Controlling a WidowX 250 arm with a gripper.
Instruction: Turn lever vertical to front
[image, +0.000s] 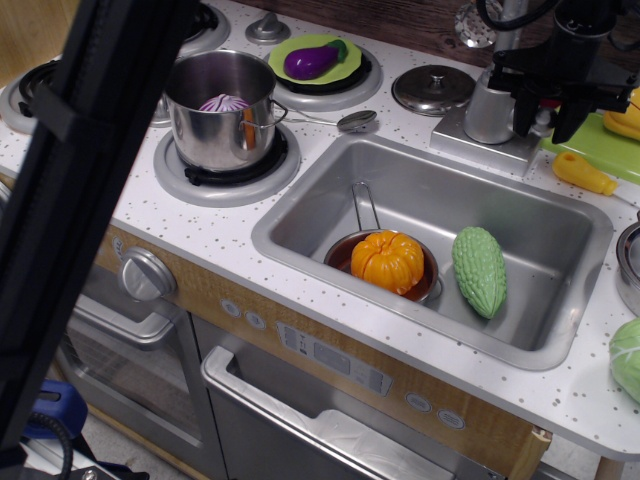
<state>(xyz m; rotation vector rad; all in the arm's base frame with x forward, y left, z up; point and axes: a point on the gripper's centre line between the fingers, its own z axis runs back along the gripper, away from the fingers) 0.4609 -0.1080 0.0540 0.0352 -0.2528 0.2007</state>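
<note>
The grey faucet column (489, 102) stands on its base behind the sink. The lever (543, 112) sticks out from the column's right side; only a small grey part of it shows between my fingers. My black gripper (541, 122) has come down from above, with one finger (521, 112) on the left of the lever and the other on its right. The jaws stand apart around the lever. I cannot tell whether the pads touch it.
The sink (320, 215) holds a pan with an orange pumpkin (387, 260) and a green gourd (480, 270). A yellow-handled knife (585, 173) and a green cutting board (598, 140) lie right of the faucet. A pot lid (432, 88) lies to its left. My arm's black link (70, 200) blocks the left side.
</note>
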